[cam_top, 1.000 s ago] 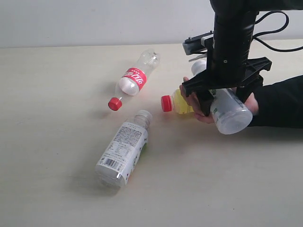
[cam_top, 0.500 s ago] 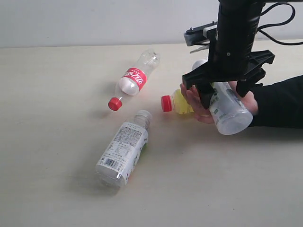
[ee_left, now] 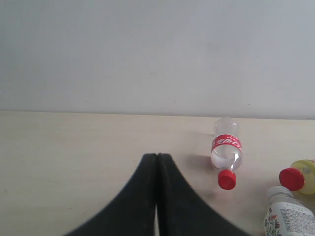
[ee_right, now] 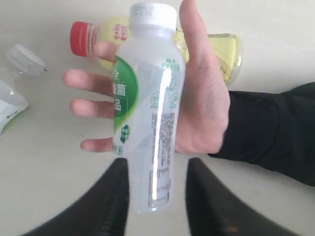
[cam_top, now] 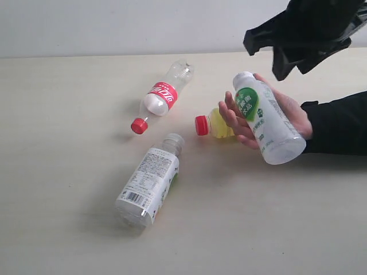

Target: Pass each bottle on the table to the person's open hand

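right wrist view: green-label btl (ee_right: 150,108) lies in hand (ee_right: 204,103), r claw (ee_right: 157,167) apart & empty; l claw (ee_left: 157,156) closed.

1. Up goes the right gripper (ee_right: 157,164): it has lifted clear of the bottle (cam_top: 264,117) and now hangs above it, near the top right corner of the exterior view.
2. Its jaws no longer straddle the bottle. They stand apart, gripping nothing.
3. The bottle now lies uncovered in the hand (cam_top: 293,114), its green label in full view.
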Robot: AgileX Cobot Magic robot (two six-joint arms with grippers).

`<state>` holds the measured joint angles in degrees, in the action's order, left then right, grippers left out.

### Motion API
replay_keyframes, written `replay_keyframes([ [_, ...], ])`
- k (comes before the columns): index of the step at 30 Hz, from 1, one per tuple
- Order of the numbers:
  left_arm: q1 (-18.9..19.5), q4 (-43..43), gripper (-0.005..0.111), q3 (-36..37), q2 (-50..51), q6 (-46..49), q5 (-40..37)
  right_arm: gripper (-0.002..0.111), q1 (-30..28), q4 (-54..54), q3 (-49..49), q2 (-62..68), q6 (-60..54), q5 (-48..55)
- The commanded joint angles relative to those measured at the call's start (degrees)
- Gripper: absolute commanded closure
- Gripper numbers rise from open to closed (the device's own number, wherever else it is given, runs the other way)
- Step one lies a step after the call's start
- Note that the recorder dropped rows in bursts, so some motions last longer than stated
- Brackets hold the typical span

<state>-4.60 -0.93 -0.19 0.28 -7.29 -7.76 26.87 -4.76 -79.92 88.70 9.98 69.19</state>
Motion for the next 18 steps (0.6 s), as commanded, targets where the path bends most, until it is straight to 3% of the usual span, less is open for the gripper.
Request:
replay_keyframes([
  [1,0.0,0.3,0.107,0.2,0.1,0.1,0.4,0.108,-0.2,6.5,12.9,-17.3,-5.8,-15.4],
  [5,0.0,0.3,0.107,0.2,0.1,0.1,0.4,0.108,-0.2,6.3,28.3,-41.1,-8.5,-24.8],
  [18,0.0,0.3,0.107,0.2,0.1,0.1,0.4,0.108,-0.2,6.2,47.8,-74.8,-12.3,-30.1],
])
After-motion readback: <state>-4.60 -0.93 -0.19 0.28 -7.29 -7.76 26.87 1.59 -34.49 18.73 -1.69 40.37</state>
